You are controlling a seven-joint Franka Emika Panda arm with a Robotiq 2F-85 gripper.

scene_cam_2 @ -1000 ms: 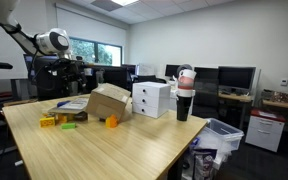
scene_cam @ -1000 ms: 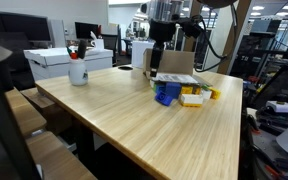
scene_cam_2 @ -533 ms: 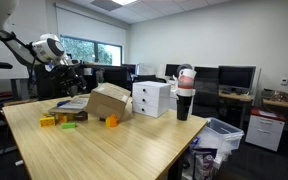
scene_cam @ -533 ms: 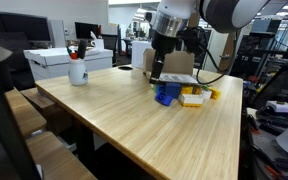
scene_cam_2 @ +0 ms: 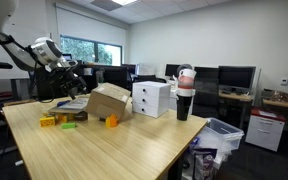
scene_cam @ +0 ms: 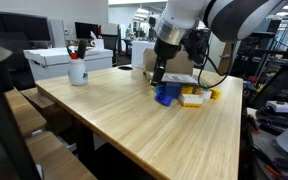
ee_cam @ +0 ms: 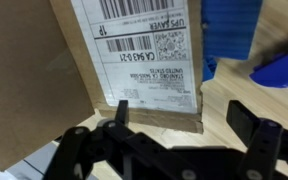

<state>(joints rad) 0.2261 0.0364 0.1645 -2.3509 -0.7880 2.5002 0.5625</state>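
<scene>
Cardboard box (ee_cam: 44,80), shipping label (ee_cam: 144,45) up, near the desk's (scene_cam: 124,130) far edge beside a blue block (ee_cam: 234,35), sits below the gripper (ee_cam: 182,118), fingers spread apart; it seems best to straddle its edge squarely, clear of the block.

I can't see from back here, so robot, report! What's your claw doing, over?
Gripper open, holding nothing. Hovers at the edge of the labelled cardboard box. Blue block right beside the box.
</scene>
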